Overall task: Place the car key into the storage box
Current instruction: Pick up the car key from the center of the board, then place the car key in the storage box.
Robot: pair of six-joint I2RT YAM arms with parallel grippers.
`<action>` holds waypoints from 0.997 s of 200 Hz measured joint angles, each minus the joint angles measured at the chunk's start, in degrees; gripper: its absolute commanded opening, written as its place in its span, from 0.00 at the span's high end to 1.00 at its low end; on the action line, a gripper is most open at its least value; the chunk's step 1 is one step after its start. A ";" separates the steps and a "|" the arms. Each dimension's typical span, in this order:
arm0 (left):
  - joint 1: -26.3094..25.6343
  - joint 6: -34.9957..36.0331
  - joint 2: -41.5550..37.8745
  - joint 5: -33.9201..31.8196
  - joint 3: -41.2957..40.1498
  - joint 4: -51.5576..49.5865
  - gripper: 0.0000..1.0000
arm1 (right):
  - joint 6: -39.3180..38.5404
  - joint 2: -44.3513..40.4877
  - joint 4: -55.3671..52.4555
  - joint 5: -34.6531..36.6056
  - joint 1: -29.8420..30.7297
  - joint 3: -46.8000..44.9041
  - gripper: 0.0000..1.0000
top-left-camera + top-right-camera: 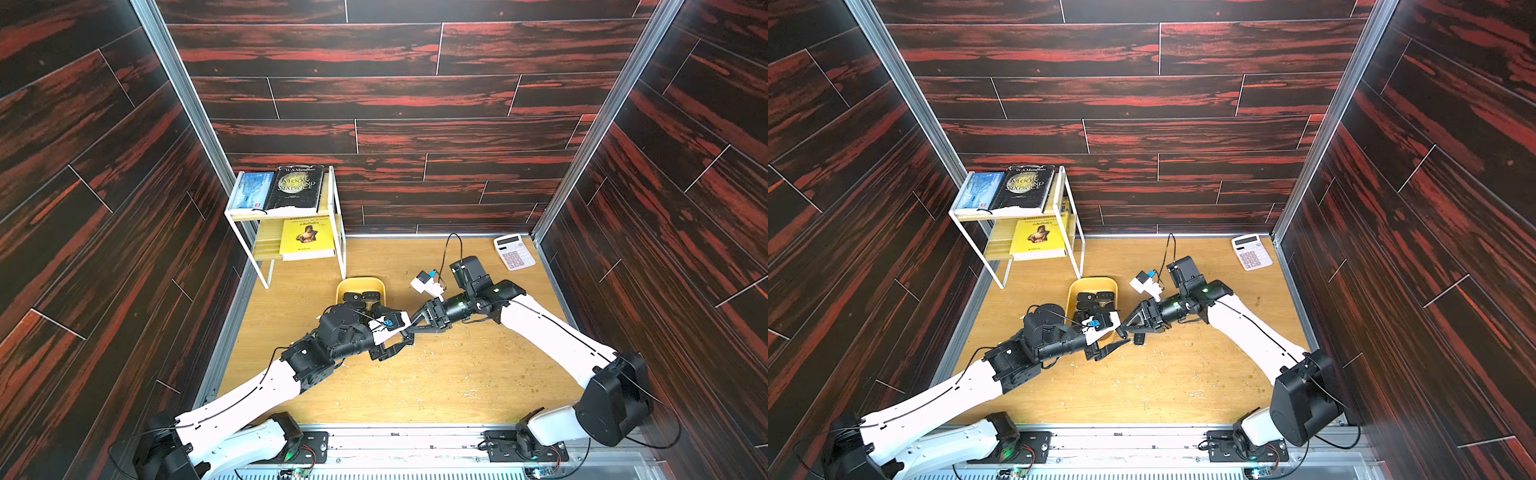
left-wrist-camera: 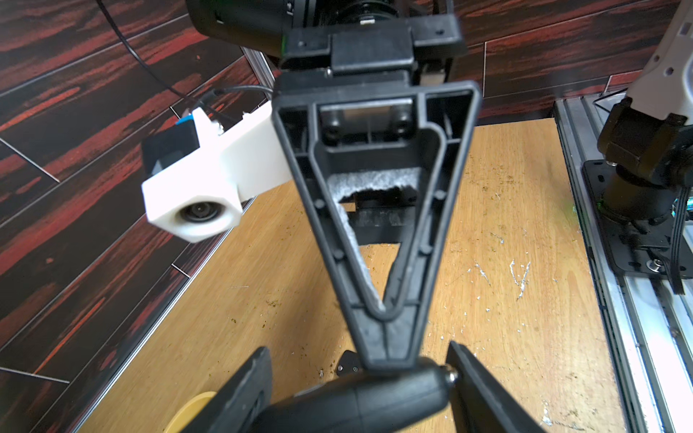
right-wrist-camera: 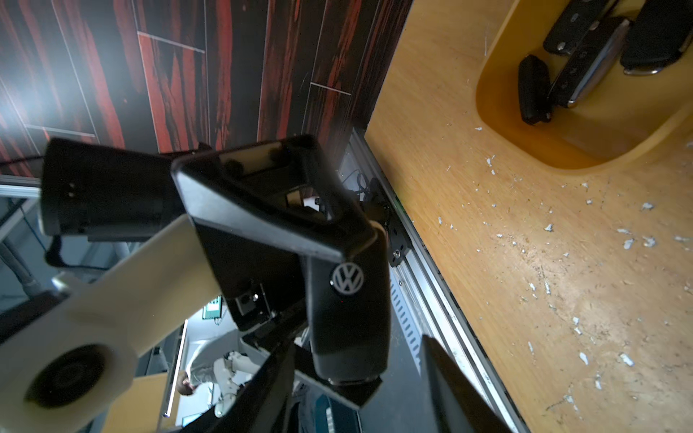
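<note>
Overhead, a wooden worktop [image 1: 415, 386] sits inside dark, red-streaked walls. At the far left stands a white rack [image 1: 235, 232] with books [image 1: 295, 187] on both tiers. Just right of it, the yellow box [image 1: 360, 284] lies on the worktop with several black fobs [image 1: 359, 297] inside.

By the box's near end, the two arms meet. The left gripper [image 2: 358, 375] is clamped on the key [image 3: 348, 300], its fingers [image 2: 247, 390] pressing the key's two ends. The key is held off the worktop, just beside the box and not in it. The right gripper [image 3: 358, 346] straddles the same key with its fingers [image 3: 450, 382] apart, and a clear gap shows on one side.

Pale flecks [image 3: 626, 243] litter the worktop. A white calculator [image 1: 514, 252] lies in the far right corner.
</note>
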 measured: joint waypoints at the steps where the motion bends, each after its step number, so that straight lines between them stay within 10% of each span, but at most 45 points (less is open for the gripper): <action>1: 0.00 -0.02 0.00 0.00 -0.02 0.00 0.45 | 0.00 0.00 -0.02 0.02 0.00 0.00 0.36; 199: 5.99 -25.03 -3.08 -22.49 6.03 -18.60 0.53 | 5.84 8.24 11.93 0.35 -9.49 1.51 0.17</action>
